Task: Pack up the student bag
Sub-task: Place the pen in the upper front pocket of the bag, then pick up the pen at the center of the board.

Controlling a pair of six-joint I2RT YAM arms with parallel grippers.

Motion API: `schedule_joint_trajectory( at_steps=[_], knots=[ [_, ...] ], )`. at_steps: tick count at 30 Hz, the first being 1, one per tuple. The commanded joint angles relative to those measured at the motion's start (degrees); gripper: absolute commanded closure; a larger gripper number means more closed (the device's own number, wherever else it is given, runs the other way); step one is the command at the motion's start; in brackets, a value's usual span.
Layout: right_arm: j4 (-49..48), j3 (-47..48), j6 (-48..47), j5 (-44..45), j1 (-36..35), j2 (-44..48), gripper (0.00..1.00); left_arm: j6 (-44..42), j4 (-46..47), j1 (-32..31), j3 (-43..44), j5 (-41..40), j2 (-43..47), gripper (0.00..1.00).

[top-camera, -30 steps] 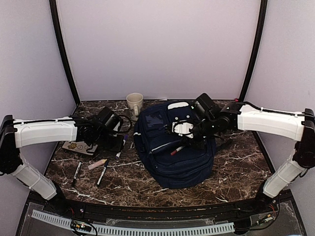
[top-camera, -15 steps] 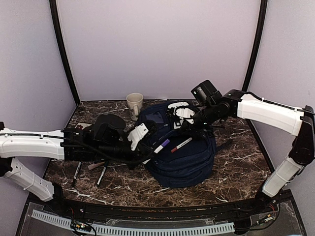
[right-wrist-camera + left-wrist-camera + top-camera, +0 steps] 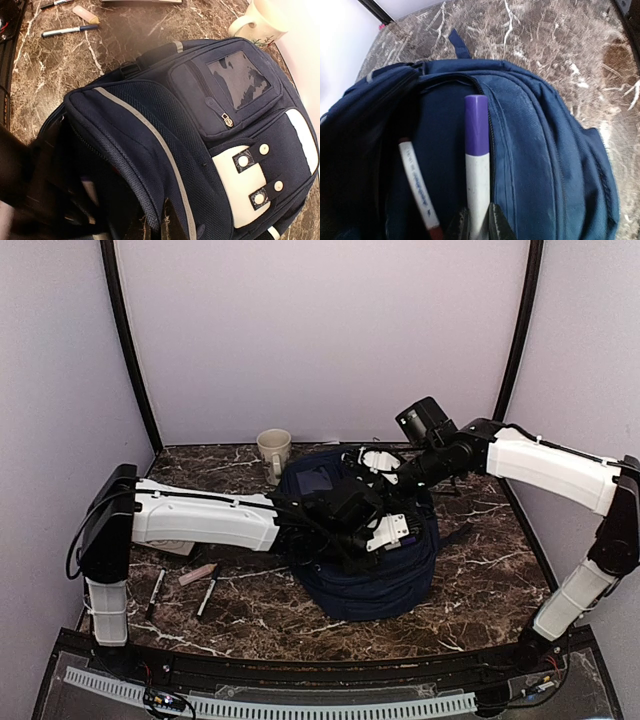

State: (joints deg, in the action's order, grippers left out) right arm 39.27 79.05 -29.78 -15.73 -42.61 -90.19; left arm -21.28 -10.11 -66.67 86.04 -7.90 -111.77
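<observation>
The student bag (image 3: 372, 585) lies in the middle of the table, navy with white patches and a grey stripe. My left gripper (image 3: 374, 540) reaches over its open compartment and is shut on a white marker with a purple cap (image 3: 477, 150), whose cap end points into the opening. A white marker with a red end (image 3: 417, 192) lies inside the bag (image 3: 555, 150) beside it. My right gripper (image 3: 162, 231) is shut on the edge of the bag's front flap (image 3: 150, 165) and holds it lifted; in the top view this gripper (image 3: 386, 478) is at the bag's far side.
A white mug (image 3: 273, 448) stands at the back left of the bag and also shows in the right wrist view (image 3: 255, 22). Two dark pens (image 3: 209, 590) and a pink eraser (image 3: 197, 574) lie on the marble table (image 3: 480, 580) at the left. A notebook lies partly under my left arm.
My left arm has swung right with the purple-capped marker, from the bag's left side to over the open compartment. The right gripper has kept the flap raised.
</observation>
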Motion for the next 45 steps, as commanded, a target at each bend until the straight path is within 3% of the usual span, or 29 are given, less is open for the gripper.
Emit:
schedule_joint_trajectory(
  at_steps=[1,14,18,23,32,35,40,45],
  knots=[
    [-3.1,0.7,1.7,-4.6,-0.5,3.9,1.0,-1.1,-5.1,2.9,7.5,-4.6,-5.7,0.98],
    [-4.7,-0.9,1.8,-5.9,-0.5,4.8,1.0,-4.1,0.4,6.4,6.7,-18.1,-10.5,0.94],
    [-5.4,-1.8,1.8,-5.3,-0.3,5.1,1.0,-5.4,2.3,5.1,5.0,-17.8,-9.0,0.79],
    [-6.2,-1.7,1.7,-4.8,0.7,4.5,1.0,-9.8,12.9,0.9,-2.8,-18.6,-3.2,0.58],
    [-9.8,-3.7,-0.2,-4.4,4.4,3.3,1.0,-11.6,16.7,-5.2,-9.3,-21.2,6.6,0.53],
    [-8.6,-2.7,0.1,-6.4,5.8,1.7,1.0,-7.1,17.0,-8.1,-13.7,-21.1,11.0,0.53],
    [-9.6,-5.3,-0.1,-7.6,5.7,2.6,1.0,8.9,13.3,-8.4,-22.6,-18.9,18.9,0.46],
    [-11.3,-8.2,-0.5,-8.4,5.6,3.7,1.0,21.2,8.5,-8.4,-30.8,-22.9,25.4,0.1]
  ],
)
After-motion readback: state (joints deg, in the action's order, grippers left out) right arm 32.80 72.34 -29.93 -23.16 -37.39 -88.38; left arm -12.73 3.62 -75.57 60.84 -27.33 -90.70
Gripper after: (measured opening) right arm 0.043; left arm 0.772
